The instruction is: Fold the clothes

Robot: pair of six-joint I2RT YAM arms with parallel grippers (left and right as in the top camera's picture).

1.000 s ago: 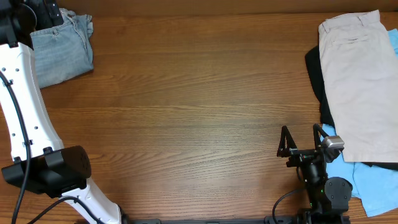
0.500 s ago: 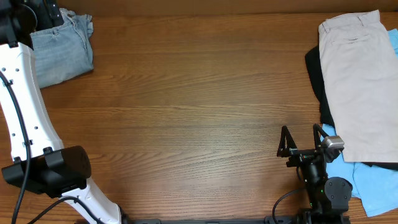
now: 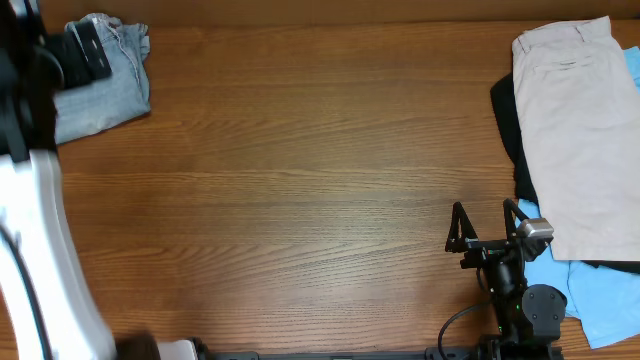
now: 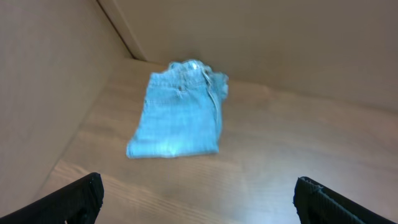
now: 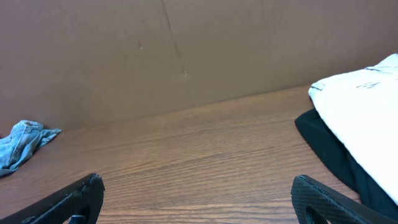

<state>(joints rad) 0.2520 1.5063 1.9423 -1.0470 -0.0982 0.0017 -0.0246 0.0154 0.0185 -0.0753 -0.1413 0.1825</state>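
Folded light-blue denim shorts [image 3: 105,85] lie at the table's far left corner; the left wrist view shows them [image 4: 180,112] ahead of and apart from my open left gripper [image 4: 199,202], whose fingers [image 4: 71,199] hold nothing. My left arm [image 3: 35,200] is blurred along the left edge. Beige shorts [image 3: 580,130] lie flat at the far right on a black garment [image 3: 505,110], with a sky-blue garment [image 3: 600,300] nearer the front. My right gripper [image 3: 484,212] stands open and empty near the front edge, left of that pile.
A brown wall [image 5: 186,50] closes the back of the table. In the right wrist view the beige shorts [image 5: 367,93] and black garment [image 5: 329,143] sit right, the denim shorts [image 5: 22,146] far left. Bare wood [image 3: 320,180] spans the middle.
My left arm has swung along the left edge and now shows blurred; its dark head has shifted over the denim shorts. The right arm and all the clothes have stayed still.
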